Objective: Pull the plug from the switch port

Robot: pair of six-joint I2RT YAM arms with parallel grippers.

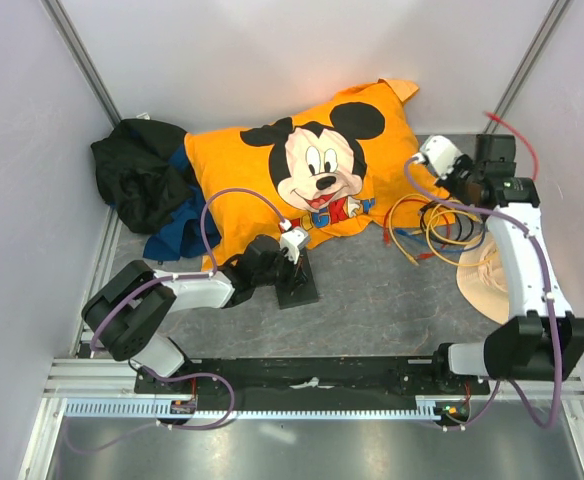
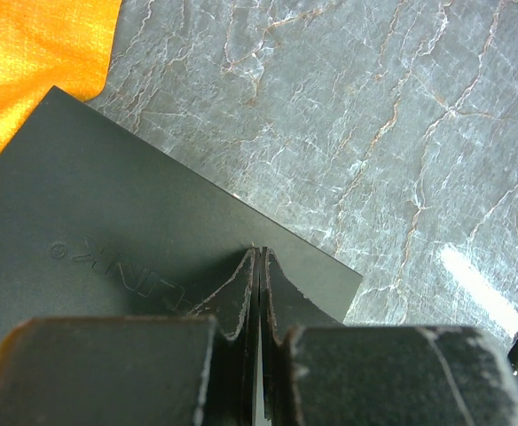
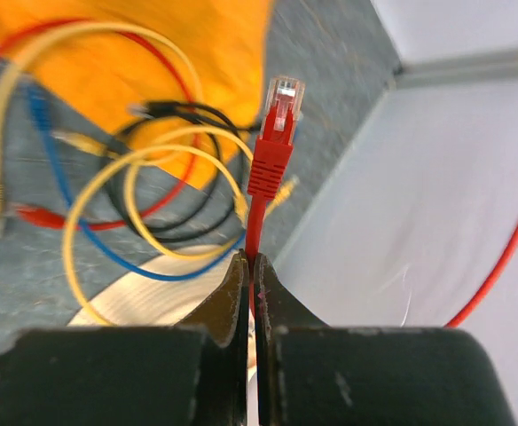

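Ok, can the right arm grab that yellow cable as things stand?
Probably not yet: the right pincer is shut on the red cable, though the yellow cable lies uncovered nearby.

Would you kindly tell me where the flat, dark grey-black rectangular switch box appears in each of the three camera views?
Top external: the switch lies left of centre, on the grey table just below the orange fabric pillow.
Left wrist: the switch fills the lower left, one corner reaching right of centre.
Right wrist: not in view.
Shared landmark: that pillow, at the top left of both wrist views.
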